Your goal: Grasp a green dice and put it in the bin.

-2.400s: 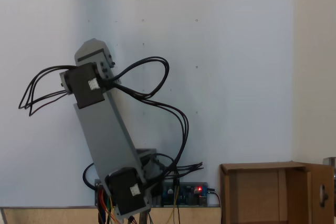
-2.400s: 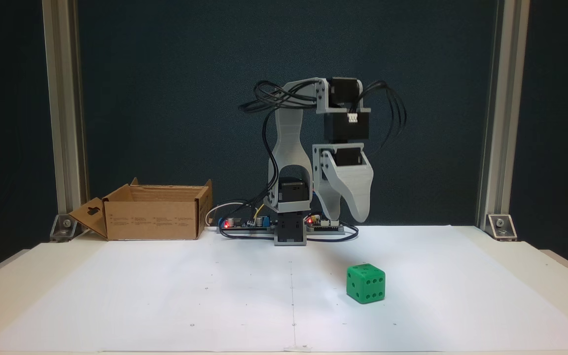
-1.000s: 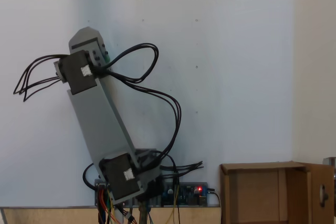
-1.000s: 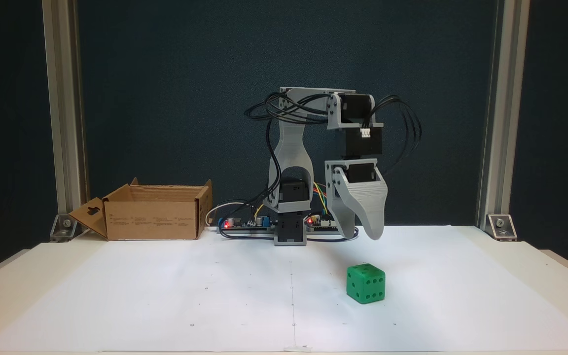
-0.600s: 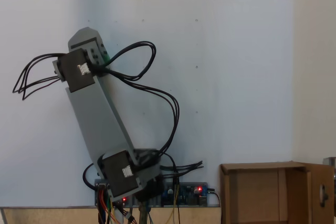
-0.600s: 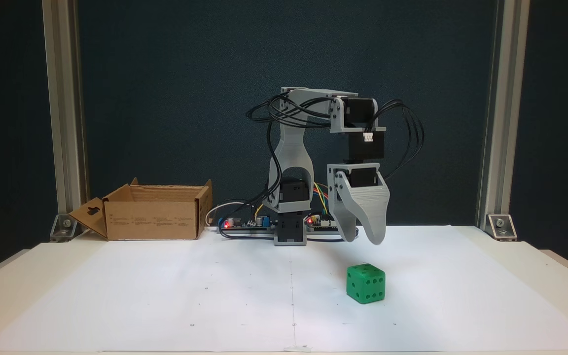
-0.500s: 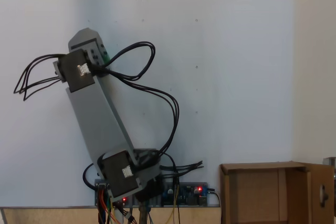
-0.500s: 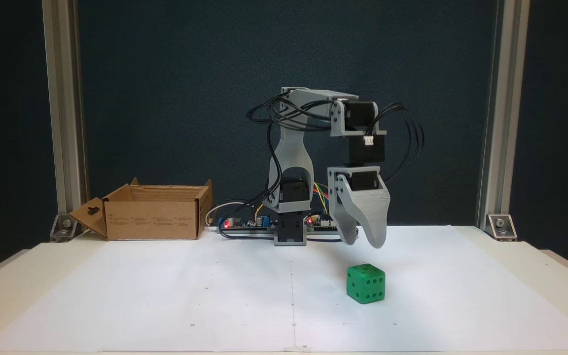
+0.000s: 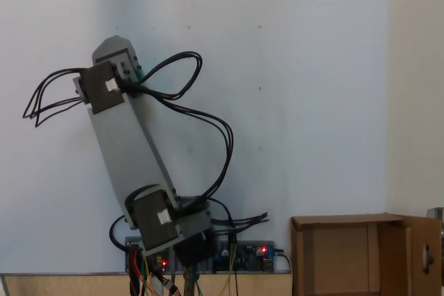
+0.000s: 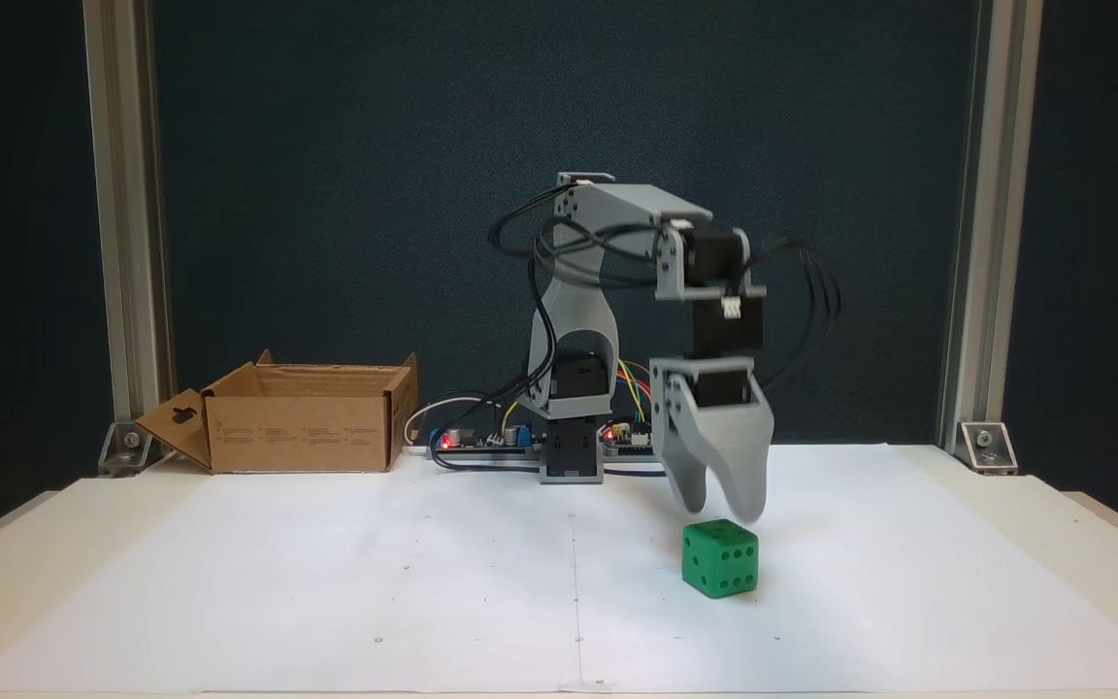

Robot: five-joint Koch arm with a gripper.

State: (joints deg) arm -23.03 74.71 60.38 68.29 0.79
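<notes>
There is 1 dice (image 10: pixel 720 557), 1 bin (image 10: pixel 299 417) and 1 arm (image 10: pixel 608 291) with 1 gripper (image 10: pixel 719 509). The dice is bright green and sits on the white sheet (image 10: pixel 375 582), right of centre in the front fixed view, with 3 of its pipped faces showing. The gripper hangs pointing down just above the dice, its 2 grey jaws parted by a narrow gap with nothing between them. Whether the tips touch the dice cannot be told.

The bin is a brown cardboard box standing at the back left of the table (image 10: pixel 1102 544) in that view, well apart from the dice, with 1 flap folded outward. In the other fixed view the bin (image 9: pixel 361 254) shows at the lower right, open side up, and the arm (image 9: pixel 128 164) leans across the pale sheet (image 9: pixel 312 102).

Behind the arm's base lie circuit boards (image 10: pixel 481 439) with 2 red lights lit, plus black and coloured cables (image 10: pixel 811 291). The table is cream-coloured. 2 metal posts (image 10: pixel 127 223) stand at the back corners before a dark blue backdrop (image 10: pixel 326 146).
</notes>
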